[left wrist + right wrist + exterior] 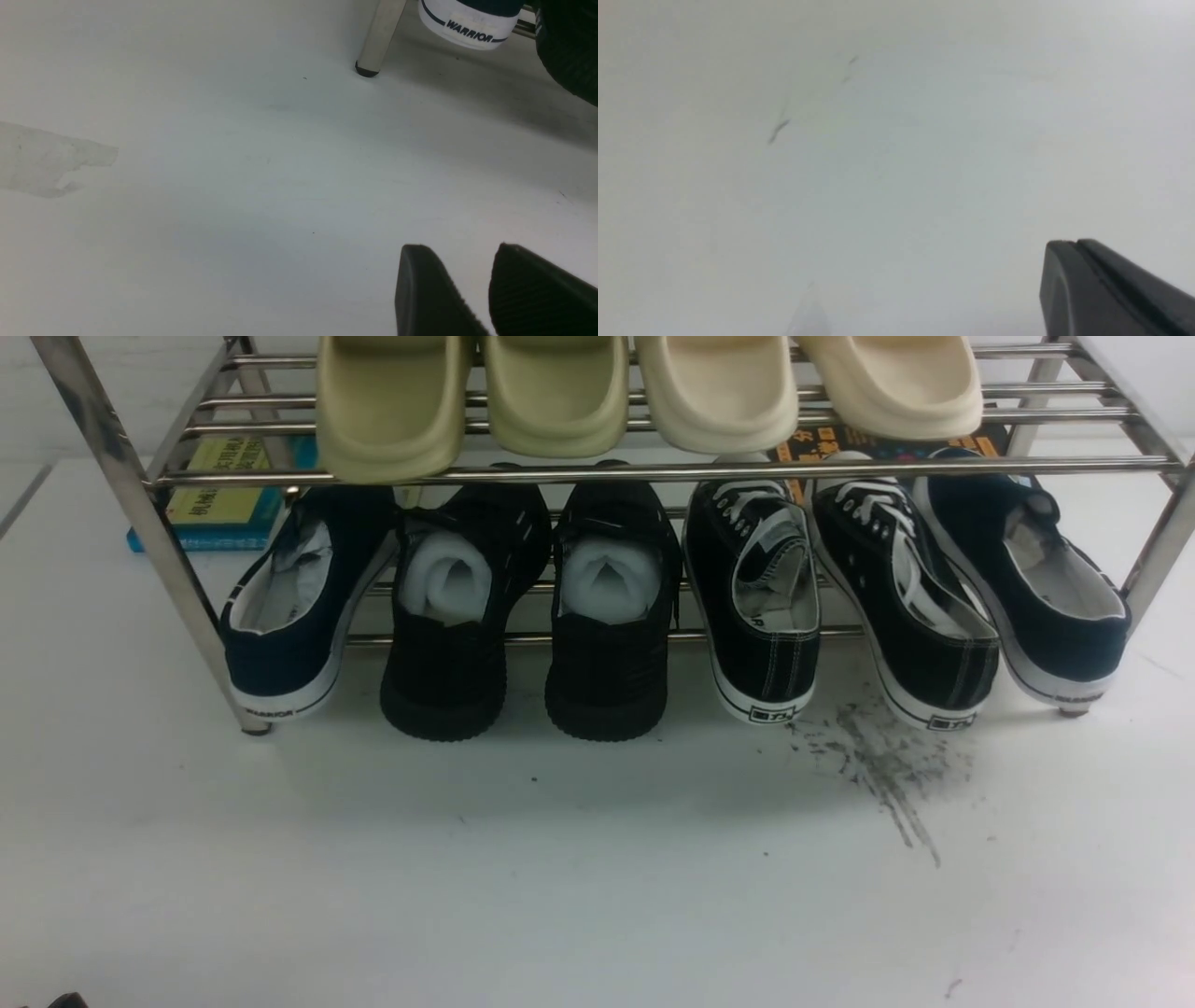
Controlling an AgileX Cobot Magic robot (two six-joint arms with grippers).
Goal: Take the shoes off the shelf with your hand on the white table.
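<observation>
In the front view the shoes [761,653] stand on the lower tier of the shelf [653,473], right of the middle, heels toward the white table [560,859]. In the left wrist view the left gripper [460,252] has its fingers apart and empty. In the right wrist view the right gripper [1076,245] has its fingers pressed together on nothing.

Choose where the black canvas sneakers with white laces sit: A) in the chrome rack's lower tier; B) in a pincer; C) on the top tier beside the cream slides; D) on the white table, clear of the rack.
A: the black canvas sneakers with white laces sit in the lower tier of the chrome tube shelf, between the paper-stuffed all-black shoes and a navy white-soled sneaker.
</observation>
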